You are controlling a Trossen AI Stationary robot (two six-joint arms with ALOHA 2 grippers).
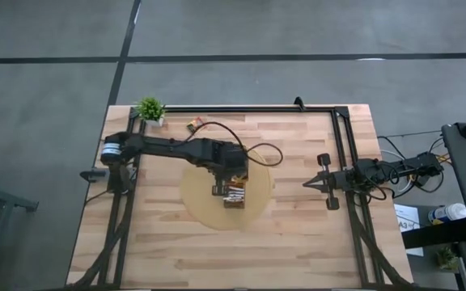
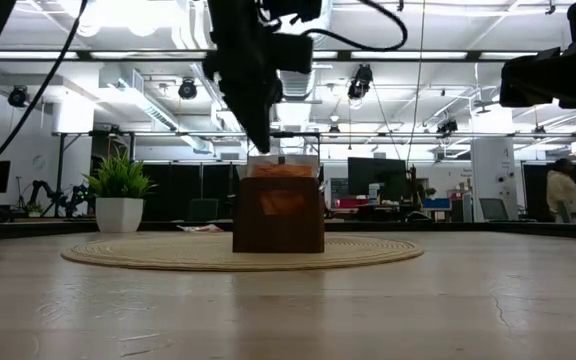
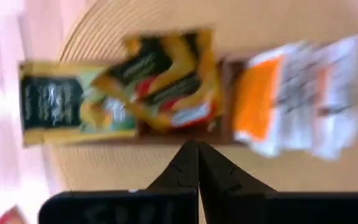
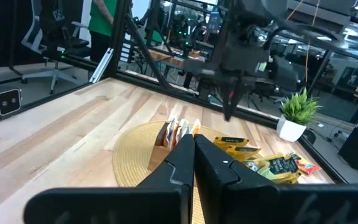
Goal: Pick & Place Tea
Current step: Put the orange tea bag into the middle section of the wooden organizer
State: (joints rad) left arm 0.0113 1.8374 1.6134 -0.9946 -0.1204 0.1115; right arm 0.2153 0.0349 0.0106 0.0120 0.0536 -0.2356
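Where end effector hovers: tea (below)

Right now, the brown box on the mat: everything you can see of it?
The brown box is small, dark red-brown and narrow, open on top, standing upright near the middle of the round woven mat. Tea sachets, orange and white, stand packed inside, sticking above its rim. More sachets lie at its other end. The shut left gripper hovers just above, not visibly touching it.

Potted plant at table corner; round woven mat; brown box.
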